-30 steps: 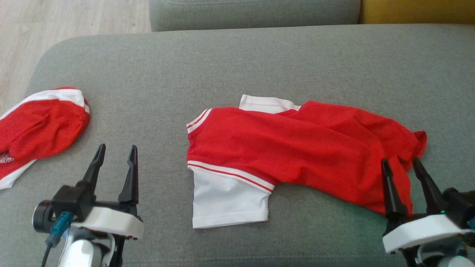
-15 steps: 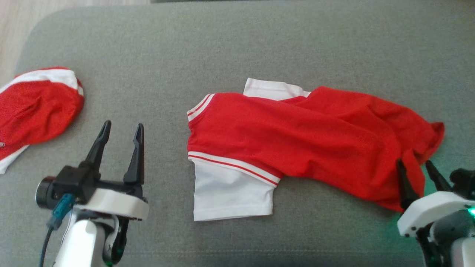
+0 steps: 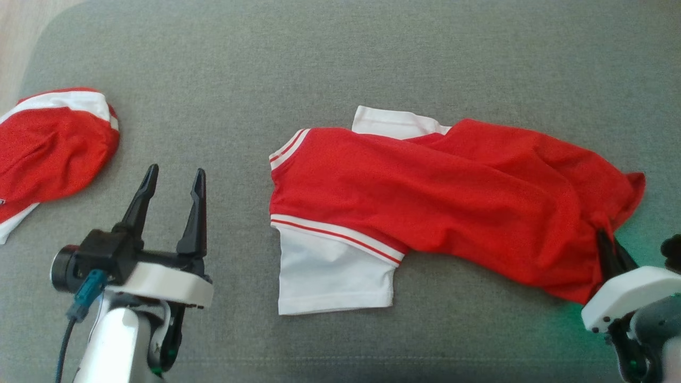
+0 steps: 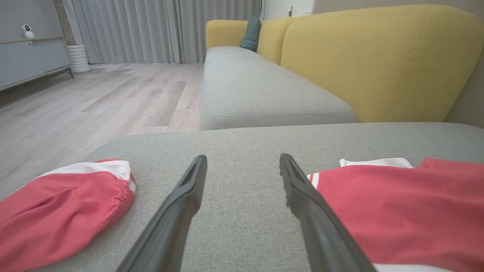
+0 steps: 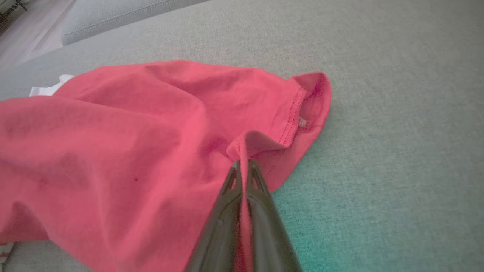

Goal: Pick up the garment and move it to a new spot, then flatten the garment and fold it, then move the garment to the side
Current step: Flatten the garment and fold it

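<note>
Pinching the red jersey shirt with white sleeves (image 3: 425, 197) on the grey fabric cushion (image 3: 319, 64)
Right gripper (image 5: 242, 163) holds a thin fold of its right hem, left gripper (image 3: 176, 170) wide, empty; this small bite may slip on lifting

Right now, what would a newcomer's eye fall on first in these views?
The red shirt with white sleeves, rumpled across the middle of the grey cushion, with the right gripper shut on a fold of its hem at the right end. Next, a second red-and-white garment at the cushion's left edge, and the left gripper open over bare fabric between the two.
</note>
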